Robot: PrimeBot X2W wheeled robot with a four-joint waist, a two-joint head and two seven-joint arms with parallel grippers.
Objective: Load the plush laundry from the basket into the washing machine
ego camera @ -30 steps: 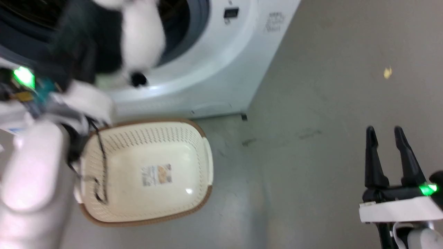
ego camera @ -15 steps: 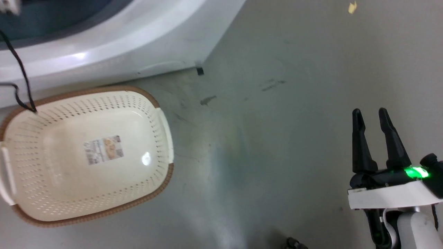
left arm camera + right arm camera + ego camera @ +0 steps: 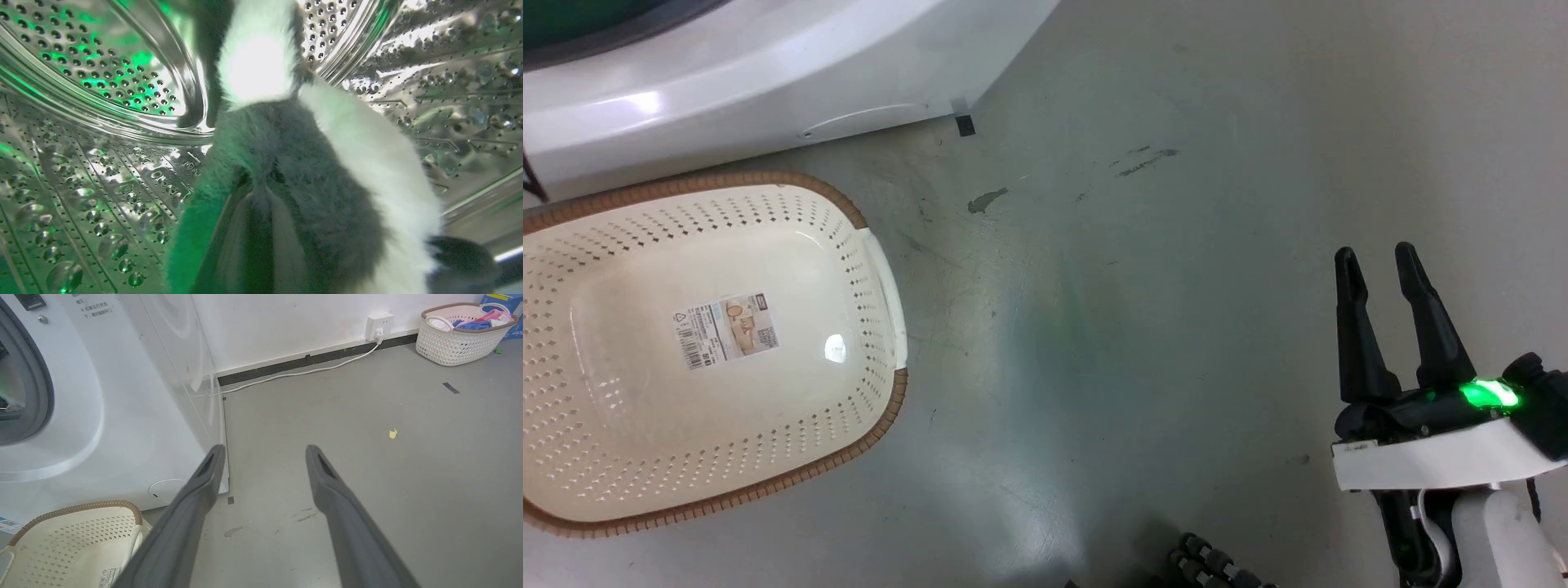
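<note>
I see the basket (image 3: 792, 181) empty; the plush (image 3: 318, 196) hangs inside the drum (image 3: 102, 183), pinched in my left pincer (image 3: 259, 179). I judge only release and withdrawal remain. My right pincer (image 3: 1376, 257) is spread, holding nothing.

Fur over my left fingers
The plush laundry (image 3: 327, 196) buries my left gripper (image 3: 261, 181) tips at lower centre, blurred; the basket (image 3: 882, 278) runs off the head view's left edge.

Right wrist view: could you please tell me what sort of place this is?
Probably a laundry room, or a lab set up as one: a white front-loading washing machine stands on a bare grey floor, with a white basket of clothes near a wall socket.
</note>
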